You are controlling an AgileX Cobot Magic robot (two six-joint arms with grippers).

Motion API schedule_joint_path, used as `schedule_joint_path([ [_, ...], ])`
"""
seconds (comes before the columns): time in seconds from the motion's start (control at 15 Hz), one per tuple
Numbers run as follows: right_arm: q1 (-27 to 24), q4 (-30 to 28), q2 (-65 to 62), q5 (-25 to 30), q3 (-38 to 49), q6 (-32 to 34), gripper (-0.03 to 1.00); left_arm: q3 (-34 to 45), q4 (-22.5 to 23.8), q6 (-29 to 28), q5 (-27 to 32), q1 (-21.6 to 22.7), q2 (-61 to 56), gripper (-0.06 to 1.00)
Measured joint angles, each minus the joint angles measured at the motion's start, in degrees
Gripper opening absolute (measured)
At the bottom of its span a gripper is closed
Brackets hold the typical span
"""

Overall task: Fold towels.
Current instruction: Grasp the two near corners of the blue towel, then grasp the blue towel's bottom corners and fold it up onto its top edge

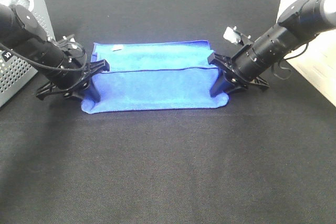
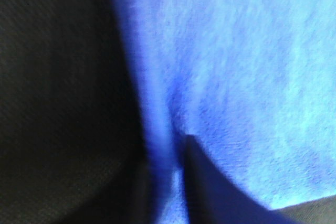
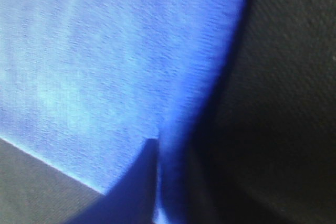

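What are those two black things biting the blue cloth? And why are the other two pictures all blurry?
They are two robot arms. The big picture comes from a camera up high. The left claw and the right claw each pinch one end of a blue fluffy towel, half-folded on a black cloth-covered table. A grey plastic basket with holes stands at the left edge. The blurry pictures come from little cameras on the arms' wrists, so close they mostly see towel.

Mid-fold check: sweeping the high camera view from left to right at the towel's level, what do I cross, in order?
grey perforated basket → left gripper → blue towel → right gripper
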Motion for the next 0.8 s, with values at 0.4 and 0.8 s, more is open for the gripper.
schedule_joint_path([
  [0.4, 0.0, -4.2, -2.2, 6.5, 0.5, 4.1, 0.0, 0.7, 7.2, 0.3, 11.0, 0.0, -2.5, 0.01],
  [0.8, 0.1, -4.2, -14.8, 2.5, 23.5, 2.3, 0.0, 17.0, 9.1, 2.4, 12.4, 0.0, -13.6, 0.01],
])
